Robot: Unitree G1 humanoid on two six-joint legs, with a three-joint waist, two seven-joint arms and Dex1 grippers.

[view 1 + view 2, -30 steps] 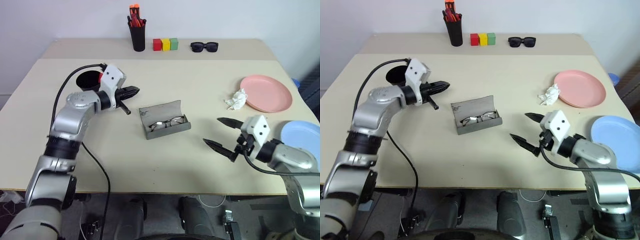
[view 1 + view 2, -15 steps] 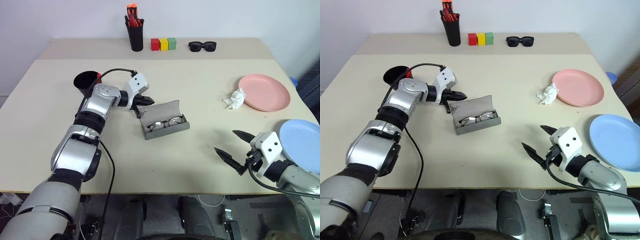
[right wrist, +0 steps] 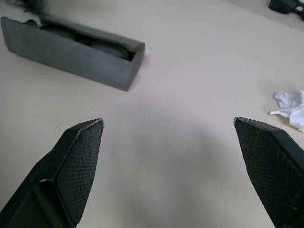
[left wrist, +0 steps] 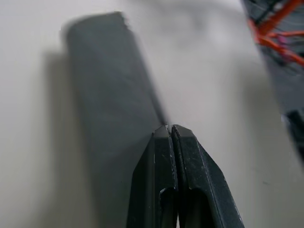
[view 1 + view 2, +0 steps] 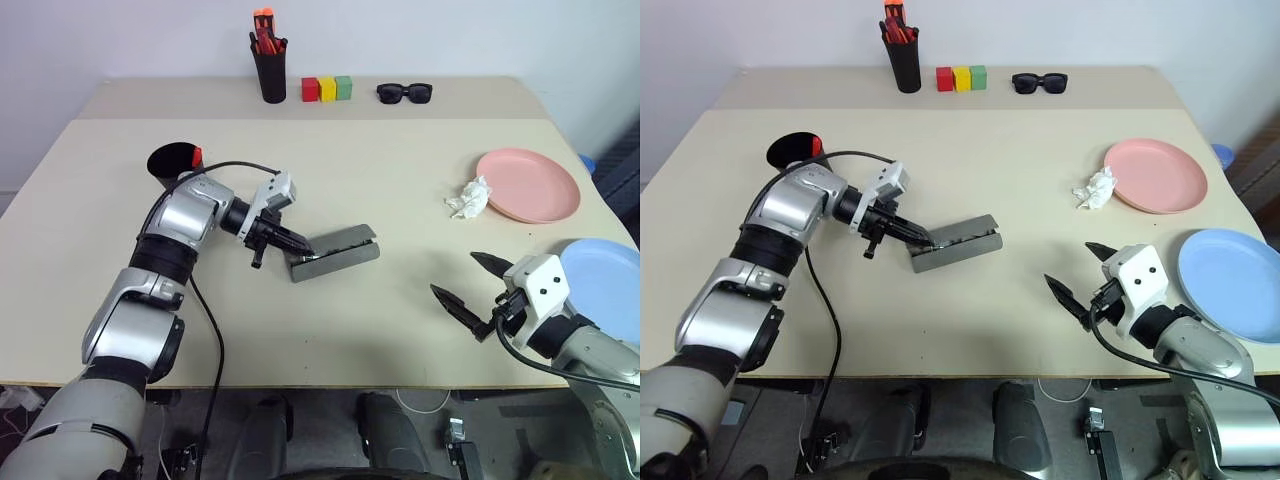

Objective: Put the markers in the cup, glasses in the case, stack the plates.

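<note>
Left eye view: the left end effector [image 5: 297, 244], fingers pressed together, touches the grey case [image 5: 335, 253] lid; the case lies crosswise, nearer this arm.

No readable text, labels, brands, numbers or signs showing anywhere.
</note>
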